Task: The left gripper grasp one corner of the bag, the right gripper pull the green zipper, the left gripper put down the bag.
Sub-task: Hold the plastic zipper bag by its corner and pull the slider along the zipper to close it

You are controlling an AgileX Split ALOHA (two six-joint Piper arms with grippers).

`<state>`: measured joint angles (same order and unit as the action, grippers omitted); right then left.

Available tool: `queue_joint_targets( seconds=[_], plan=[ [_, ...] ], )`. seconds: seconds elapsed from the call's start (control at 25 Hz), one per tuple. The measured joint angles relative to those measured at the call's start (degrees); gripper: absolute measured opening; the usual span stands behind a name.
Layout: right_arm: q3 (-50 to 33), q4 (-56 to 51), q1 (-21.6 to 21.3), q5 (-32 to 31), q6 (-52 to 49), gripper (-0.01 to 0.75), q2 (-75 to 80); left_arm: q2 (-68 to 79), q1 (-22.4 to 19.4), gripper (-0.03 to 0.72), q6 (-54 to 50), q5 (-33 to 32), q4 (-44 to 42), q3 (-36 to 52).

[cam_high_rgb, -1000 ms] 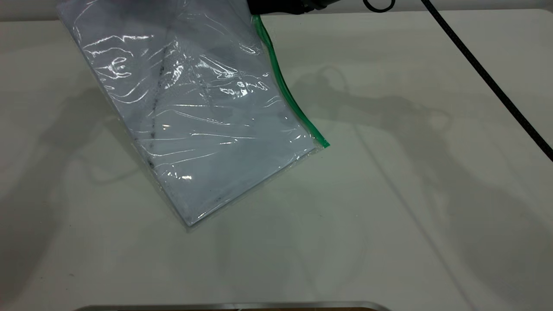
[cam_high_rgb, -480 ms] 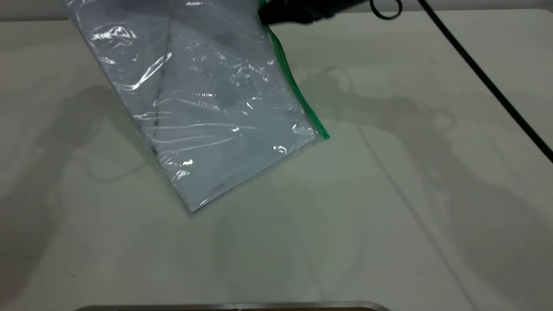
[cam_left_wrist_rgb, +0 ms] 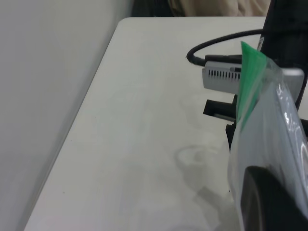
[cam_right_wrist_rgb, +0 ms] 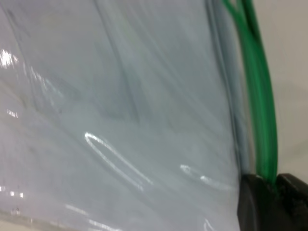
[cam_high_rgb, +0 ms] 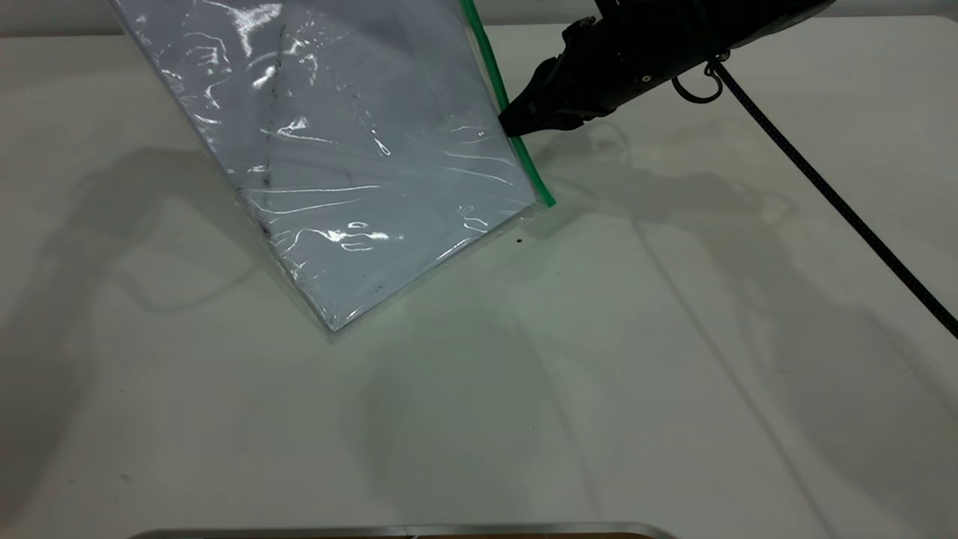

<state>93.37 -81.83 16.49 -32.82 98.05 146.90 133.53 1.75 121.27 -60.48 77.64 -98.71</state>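
Observation:
The bag (cam_high_rgb: 359, 150), clear plastic with white paper and a dark smudge line inside, hangs tilted, its low corner touching the table (cam_high_rgb: 599, 389). Its top runs out of the exterior view, and the left gripper is not in that view. In the left wrist view the left gripper (cam_left_wrist_rgb: 250, 190) is shut on the bag (cam_left_wrist_rgb: 274, 144), one black finger (cam_left_wrist_rgb: 269, 204) showing against the plastic. The right gripper (cam_high_rgb: 513, 123) is shut on the green zipper (cam_high_rgb: 516, 142), low along the bag's right edge. In the right wrist view its jaws (cam_right_wrist_rgb: 273, 185) pinch the green zipper (cam_right_wrist_rgb: 262, 106).
A black ribbed cable (cam_high_rgb: 823, 195) trails from the right arm across the table's right side. A small dark speck (cam_high_rgb: 519, 241) lies just below the bag's green corner. A metal edge (cam_high_rgb: 404, 530) runs along the near side. A pale wall (cam_left_wrist_rgb: 48, 96) borders the table.
The right gripper has slid down the green zipper from the top of the exterior view to near its lower end. The bag has swung steeper and its low corner has drawn back.

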Motion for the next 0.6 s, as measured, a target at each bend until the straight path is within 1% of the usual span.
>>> queue_joint_targets(
  seconds=[0.16,0.4,0.6],
  plan=[
    [0.0,4.1,0.0,0.7,-1.3,0.072,0.3,-0.1,-1.0,0.056,-0.1,-0.7,1.2,0.0],
    [-0.1,12.1,-0.1,2.6,-6.3,0.076,0.3,-0.3,-2.7,0.056,-0.1,-2.0,3.7,0.0],
    [-0.1,14.7,-0.1,2.9,-9.5,0.076,0.3,-0.5,-3.0,0.056,-0.1,-2.3,4.2,0.0]
  ],
)
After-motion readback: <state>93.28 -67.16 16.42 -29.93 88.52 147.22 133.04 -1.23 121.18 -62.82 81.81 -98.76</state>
